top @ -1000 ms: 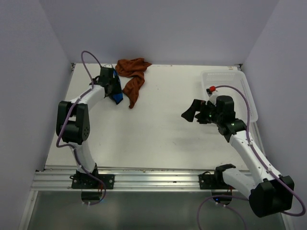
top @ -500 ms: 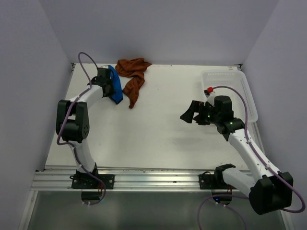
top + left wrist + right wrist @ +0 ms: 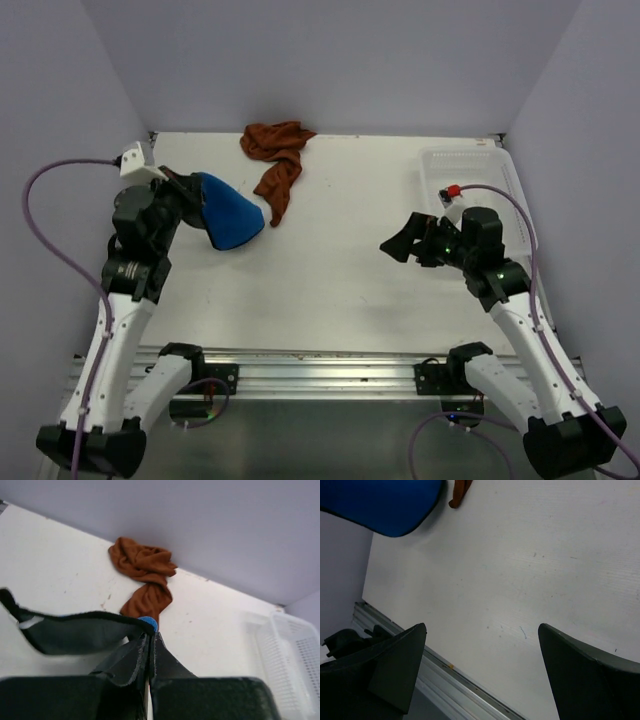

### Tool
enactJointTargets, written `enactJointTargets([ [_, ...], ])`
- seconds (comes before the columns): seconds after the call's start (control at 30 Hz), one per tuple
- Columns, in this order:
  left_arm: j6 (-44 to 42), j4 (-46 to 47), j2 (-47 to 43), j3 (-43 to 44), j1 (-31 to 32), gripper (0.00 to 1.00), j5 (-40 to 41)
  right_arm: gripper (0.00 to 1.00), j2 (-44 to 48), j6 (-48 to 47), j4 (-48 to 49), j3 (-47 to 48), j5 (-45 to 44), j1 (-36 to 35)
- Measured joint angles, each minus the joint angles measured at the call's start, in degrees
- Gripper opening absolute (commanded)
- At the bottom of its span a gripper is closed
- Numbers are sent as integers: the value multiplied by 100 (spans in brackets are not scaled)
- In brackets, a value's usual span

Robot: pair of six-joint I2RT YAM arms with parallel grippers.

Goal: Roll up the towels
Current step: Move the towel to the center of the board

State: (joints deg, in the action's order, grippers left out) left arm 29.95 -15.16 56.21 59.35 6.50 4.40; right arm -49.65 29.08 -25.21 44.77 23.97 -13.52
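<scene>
The blue towel (image 3: 232, 220) hangs fanned out above the table's left side, one edge pinched in my left gripper (image 3: 192, 197), which is shut on it. In the left wrist view the jaws are pressed together at my left gripper (image 3: 151, 636), a bit of blue towel (image 3: 148, 623) showing at the tips and its shadowed fold draping left. The rust-brown towel (image 3: 277, 160) lies crumpled at the table's back edge, also in view as the rust-brown towel (image 3: 145, 575). My right gripper (image 3: 405, 240) hovers open at centre-right, with nothing between its fingers (image 3: 395, 660).
A white mesh basket (image 3: 500, 165) stands at the back right corner; the basket (image 3: 295, 655) also appears in the left wrist view. An aluminium rail (image 3: 300, 365) runs along the table's near edge. Grey walls close in the left, back and right sides.
My left gripper closed on the blue towel near the back, then drew it up and toward the near left, away from the brown towel. The right arm barely shifted.
</scene>
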Motion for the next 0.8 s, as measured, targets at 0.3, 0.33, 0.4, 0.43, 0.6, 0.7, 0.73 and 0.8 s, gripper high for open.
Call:
enactJointTargets([
  [0.3, 603, -138, -2249, -997, 146, 0, -529, 98, 483, 396, -483, 428, -48, -35],
  [0.33, 660, -149, -2299, -1123, 153, 0, -627, 98, 514, 435, -529, 439, -57, -35],
  [0.4, 756, -103, -2317, -1416, 195, 0, -798, 98, 551, 518, -627, 450, -107, -35],
  [0.43, 804, -39, -2288, -1593, 240, 0, -850, 98, 566, 564, -678, 450, -179, -37],
  [0.6, 846, 236, -1456, -1993, 1204, 0, -597, 98, 577, 822, -772, 446, -398, -35],
  [0.7, 837, 704, -568, -1982, 2046, 0, -284, 97, 492, 918, -748, 439, -494, -35],
  [0.73, 835, 798, -339, -1961, 2227, 0, -201, 97, 437, 940, -732, 439, -509, -35],
  [0.8, 815, 1043, 284, -1834, 2675, 0, -42, 97, 271, 955, -719, 439, -553, -35],
])
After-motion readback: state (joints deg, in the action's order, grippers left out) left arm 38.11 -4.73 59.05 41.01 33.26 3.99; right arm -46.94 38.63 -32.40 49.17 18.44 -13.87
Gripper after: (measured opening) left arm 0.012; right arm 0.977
